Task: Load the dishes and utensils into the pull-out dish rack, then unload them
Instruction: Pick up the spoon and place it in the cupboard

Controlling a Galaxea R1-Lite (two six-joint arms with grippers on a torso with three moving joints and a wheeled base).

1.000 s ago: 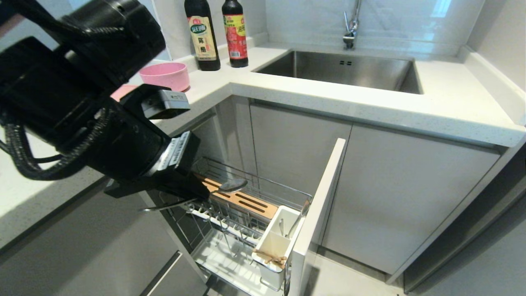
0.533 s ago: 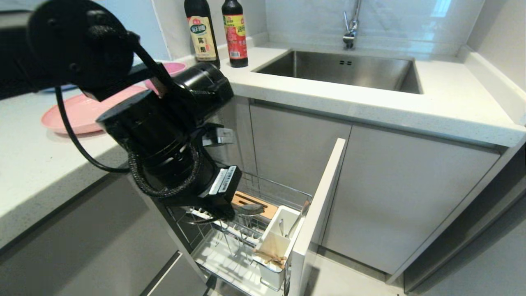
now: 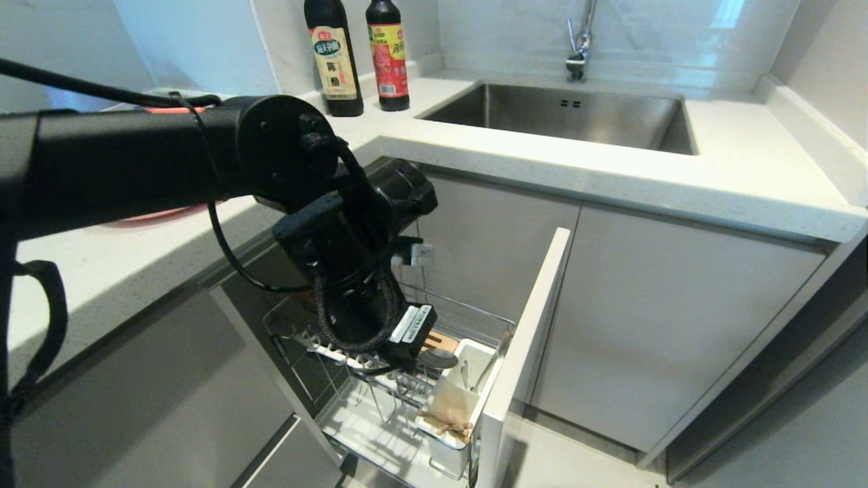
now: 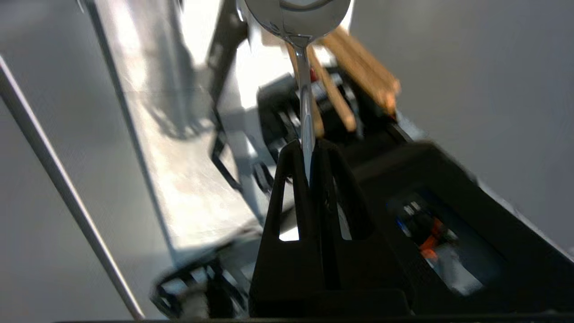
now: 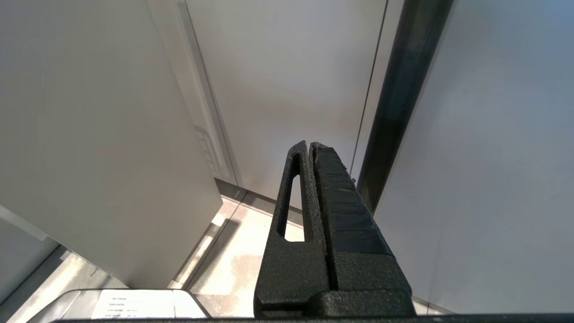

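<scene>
One spoon (image 4: pixel 299 54) is pinched by its thin handle in the left gripper (image 4: pixel 309 146), jaws clamped tight on the metal, bowl end leading. In the head view that gripper (image 3: pixel 413 356) hangs low over the pull-out dish rack (image 3: pixel 380 379), with the spoon's bowl (image 3: pixel 439 359) just beside the white utensil cup (image 3: pixel 456 396) at the rack's right end, against the light-grey cabinet front (image 3: pixel 525 352). The chopsticks (image 3: pixel 444 425) look to be in that cup, their tips poking out at its near end; the left wrist view shows their wooden ends (image 4: pixel 354 89) just past the spoon.

The step in hand looks like dropping the spoon into the cup. To do it well, I'd say get the spoon standing above the cup's open mouth, clear of the chopsticks and the wire rim, lower until the end is inside, and only then part the jaws. Let go too high or too tilted and it could clatter into the white tray (image 3: pixel 366 427) below.

The pink plate (image 3: pixel 146 215) sits on the counter to the far left, mostly hidden behind the arm; the bowl can't be seen. The right gripper (image 5: pixel 310 148) is parked low by the cabinets, pressed shut on nothing.

Writing: two dark bottles (image 3: pixel 358 54) at the far counter edge carry Chinese-character labels, one yellow-green, one red. I can't read them reliably. A white sticker on the left wrist is too small to read.
</scene>
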